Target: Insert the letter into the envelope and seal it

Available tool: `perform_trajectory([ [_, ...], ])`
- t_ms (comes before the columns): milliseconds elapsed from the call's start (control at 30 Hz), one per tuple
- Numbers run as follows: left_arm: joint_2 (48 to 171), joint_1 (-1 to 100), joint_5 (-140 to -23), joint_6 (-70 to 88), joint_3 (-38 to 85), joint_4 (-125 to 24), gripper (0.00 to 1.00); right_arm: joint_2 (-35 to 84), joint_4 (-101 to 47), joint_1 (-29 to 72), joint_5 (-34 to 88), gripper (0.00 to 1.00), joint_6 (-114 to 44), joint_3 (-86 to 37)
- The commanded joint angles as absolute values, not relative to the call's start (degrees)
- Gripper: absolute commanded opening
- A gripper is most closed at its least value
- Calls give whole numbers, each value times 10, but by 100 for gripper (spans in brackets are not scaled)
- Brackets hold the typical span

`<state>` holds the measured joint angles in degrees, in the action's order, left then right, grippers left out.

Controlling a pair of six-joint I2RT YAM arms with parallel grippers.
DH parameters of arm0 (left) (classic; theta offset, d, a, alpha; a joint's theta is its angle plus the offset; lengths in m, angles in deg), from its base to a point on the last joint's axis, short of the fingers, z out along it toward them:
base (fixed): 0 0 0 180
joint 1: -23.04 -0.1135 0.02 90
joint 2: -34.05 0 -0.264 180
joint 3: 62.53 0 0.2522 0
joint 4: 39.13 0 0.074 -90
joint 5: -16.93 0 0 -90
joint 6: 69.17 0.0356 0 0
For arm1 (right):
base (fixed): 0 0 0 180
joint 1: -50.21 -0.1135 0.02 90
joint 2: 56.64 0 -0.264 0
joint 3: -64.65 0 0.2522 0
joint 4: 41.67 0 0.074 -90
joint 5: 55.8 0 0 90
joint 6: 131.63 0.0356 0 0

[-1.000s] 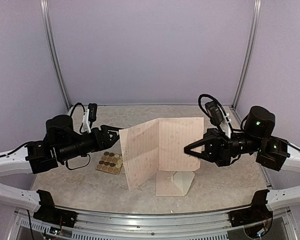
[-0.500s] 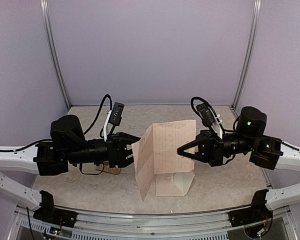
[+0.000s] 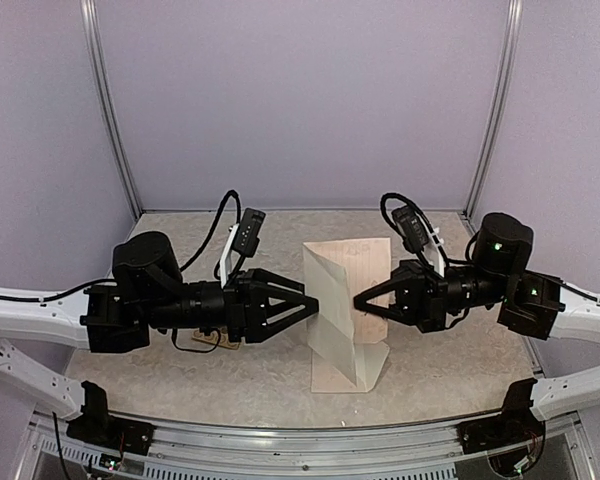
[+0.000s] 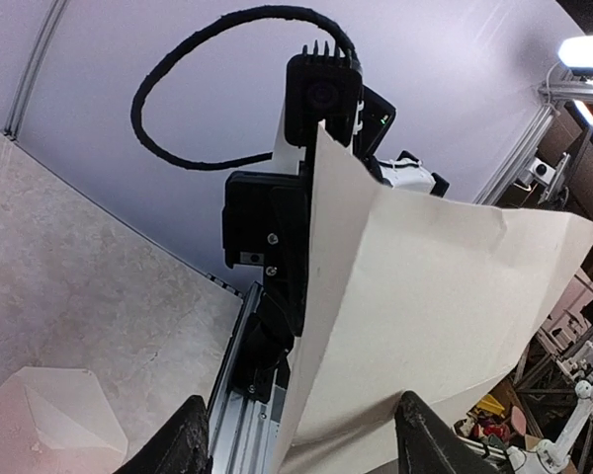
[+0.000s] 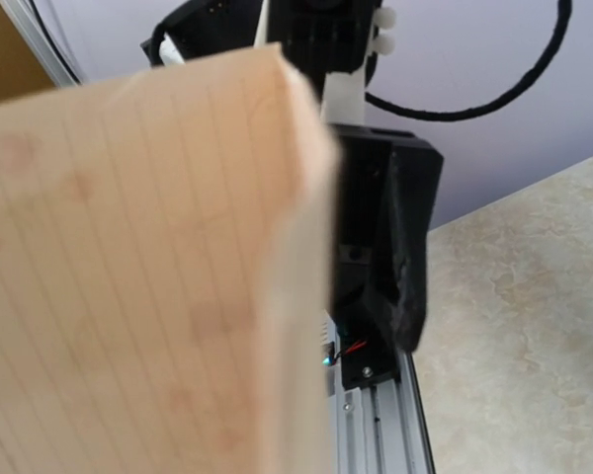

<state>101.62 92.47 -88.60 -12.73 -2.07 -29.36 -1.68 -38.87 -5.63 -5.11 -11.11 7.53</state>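
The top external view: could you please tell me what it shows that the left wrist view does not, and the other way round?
Only the top external view shows the right tool shut on the edge of the letter, the sheet's ruled face, and a sliver of the sticker sheet under the left arm. Only the left wrist view shows a bright lamp. Both show the folded letter held upright, the envelope lying flat and the open left tool.
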Motion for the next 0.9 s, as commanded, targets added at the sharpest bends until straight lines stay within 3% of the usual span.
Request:
perform_trajectory([
  [0, 1031, 932, -905, -118, 7, -267, 57, -12, -409, -63, -60, 0, -107, 66],
  [300, 1043, 933, -927, -127, 1, -242, 30, -13, -409, -64, -71, 0, -104, 68],
  [500, 1046, 933, -938, -132, -2, -227, 2, -32, -408, -64, -32, 0, -99, 74],
  [567, 1041, 932, -934, -134, -9, -218, 0, -54, -407, -64, 10, 9, -97, 82],
  [867, 1010, 933, -889, -136, -39, -178, 0, -155, -446, -62, 109, 79, -68, 144],
])
